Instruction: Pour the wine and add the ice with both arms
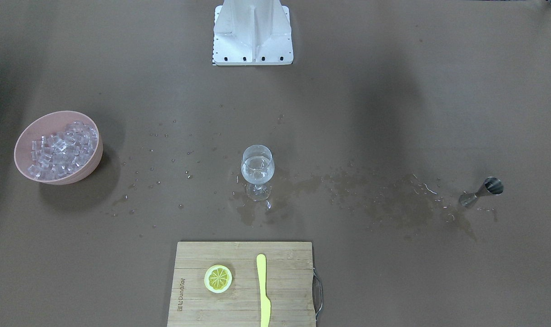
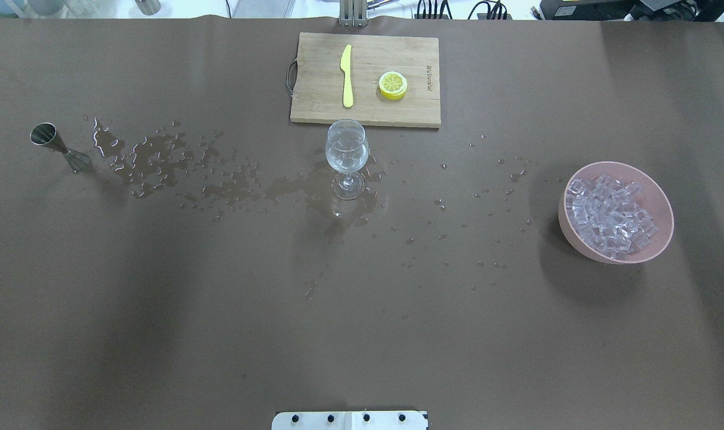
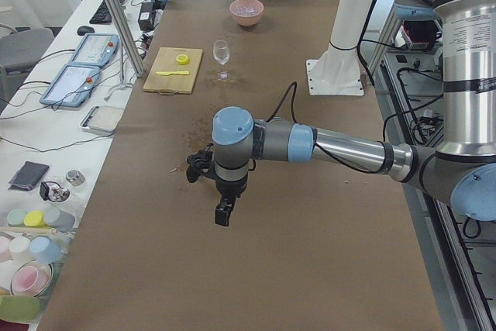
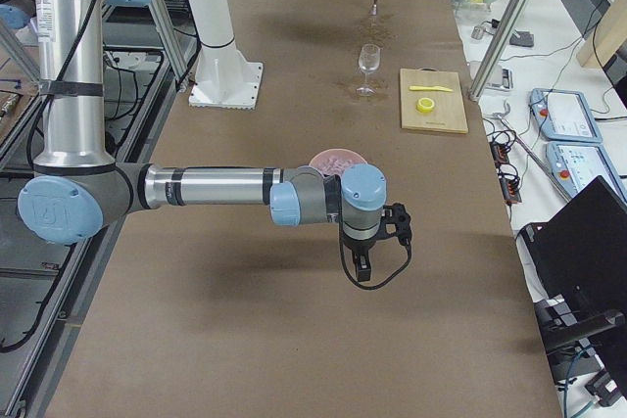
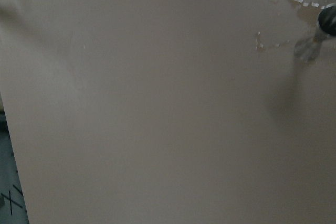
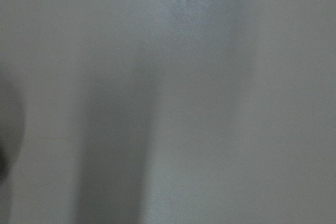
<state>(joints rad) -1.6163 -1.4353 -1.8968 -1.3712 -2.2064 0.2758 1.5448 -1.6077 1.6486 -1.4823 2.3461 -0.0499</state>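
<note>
Brown counter (image 2: pixel 159 310), wet with splashes between the steel double-cone jigger (image 2: pixel 56 143) at the robot's left end and the clear stemmed glass (image 2: pixel 347 152) at centre, near a wooden board (image 2: pixel 314 77). The wine (image 1: pixel 257 172), a small clear measure, sits in that glass, so I judge the pour done. The ice (image 2: pixel 611 218) lies heaped in the pink bowl (image 2: pixel 660 200) at the right end, adding it apparently left to do. Left claw (image 3: pixel 223 213) and right claw (image 4: pixel 361 269) hang well apart from these; wide or narrow, I cannot tell.
</note>
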